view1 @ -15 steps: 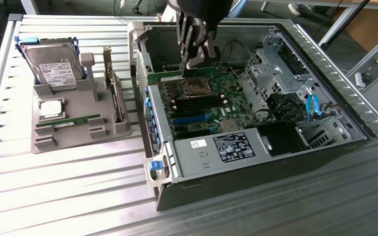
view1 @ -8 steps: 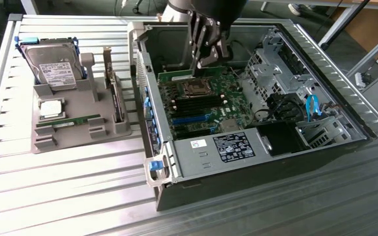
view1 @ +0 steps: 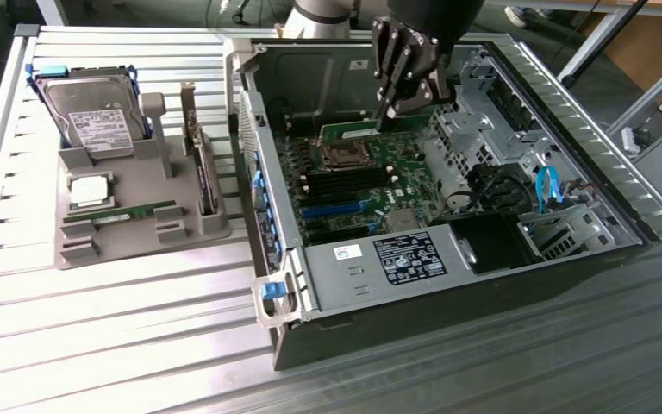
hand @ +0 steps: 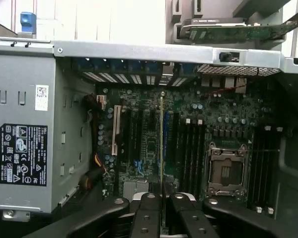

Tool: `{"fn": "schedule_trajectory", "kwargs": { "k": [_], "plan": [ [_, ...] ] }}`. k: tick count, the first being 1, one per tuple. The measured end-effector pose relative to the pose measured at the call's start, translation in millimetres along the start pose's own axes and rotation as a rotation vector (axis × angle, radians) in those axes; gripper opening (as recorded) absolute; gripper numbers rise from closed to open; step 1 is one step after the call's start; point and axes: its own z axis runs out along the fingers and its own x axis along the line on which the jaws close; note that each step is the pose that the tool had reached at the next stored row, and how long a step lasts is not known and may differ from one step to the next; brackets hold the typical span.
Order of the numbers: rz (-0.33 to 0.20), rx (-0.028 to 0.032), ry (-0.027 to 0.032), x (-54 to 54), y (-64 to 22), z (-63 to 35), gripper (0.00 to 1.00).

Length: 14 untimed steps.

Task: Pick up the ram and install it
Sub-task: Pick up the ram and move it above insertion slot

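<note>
In the exterior view, we see the end effector (view1: 388, 112) hanging inside the open sheet-metal computer case (view1: 446, 328). Its dark fingers are drawn nearly together on the ram (view1: 348, 131), a thin, flat green board held at the fingertips, just above the motherboard (view1: 365, 185). Nearer the camera than the end effector, the case also holds a boxy grey power supply (view1: 365, 272) with a dark label. Well away from the end effector, toward the exterior view's left, a grey moulded holder (view1: 135, 241) sits on the ribbed metal surface (view1: 113, 328). It carries a silver hard drive (view1: 96, 116), a square processor chip (view1: 87, 191) and a second green stick (view1: 118, 213).

In the wrist view, we see the ram (hand: 162, 144) edge-on, a narrow line running straight out from between the black, bolted fingers (hand: 148, 213), which pinch it on both flat sides. Beyond the fingertips lies the green motherboard with its long dark slots. To one side of the ram is a square metal processor socket (hand: 227, 171), and to the other the power supply's grey wall.
</note>
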Motion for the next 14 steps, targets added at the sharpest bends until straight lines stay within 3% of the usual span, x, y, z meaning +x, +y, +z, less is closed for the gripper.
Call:
{"fn": "schedule_trajectory", "kwargs": {
  "k": [6, 8, 11, 14],
  "plan": [
    [0.0, -0.001, -0.0001, 2.0, -28.7, -0.3, 0.12],
    [0.0, -0.0012, -0.0001, 2.3, -33.7, -0.4, 0.12],
    [0.0, -0.0022, -0.0002, 3.7, -53.5, -0.6, 0.12],
    [0.0, -0.0032, 0.0006, 4.8, -81.5, -0.9, 0.12]
  ]
}}
